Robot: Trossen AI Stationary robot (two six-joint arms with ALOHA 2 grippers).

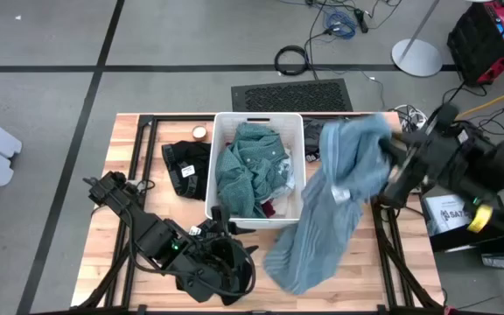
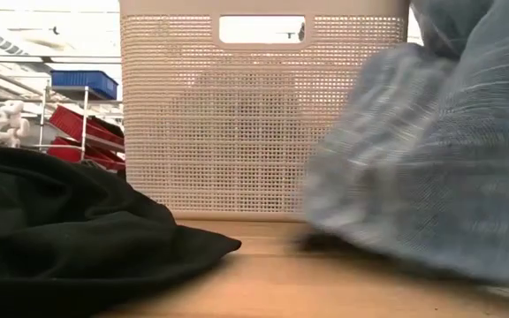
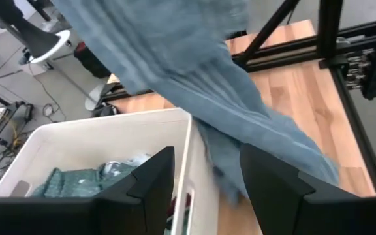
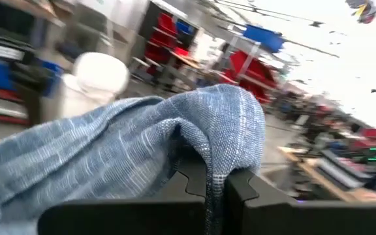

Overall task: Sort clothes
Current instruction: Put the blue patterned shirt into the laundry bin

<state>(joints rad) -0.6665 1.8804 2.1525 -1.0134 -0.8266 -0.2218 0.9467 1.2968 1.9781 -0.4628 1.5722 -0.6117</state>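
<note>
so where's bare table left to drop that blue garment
Bare wood shows along the table's left edge, beside the black garment, and at the right front corner past the blue garment. The bin is crowded with teal clothes; the left gripper fills the front.

The blue striped garment [image 1: 331, 206] hangs from the shut right claw [image 1: 390, 166], trailing onto the tabletop [image 1: 112, 219]; teal garments [image 1: 250, 166] fill the bin [image 1: 213, 140], with a black garment [image 1: 186, 166] beside it.

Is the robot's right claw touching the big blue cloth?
Touching. In the right wrist view, the right gripper is shut on a fold of the blue cloth, which drapes over its fingers.
</note>
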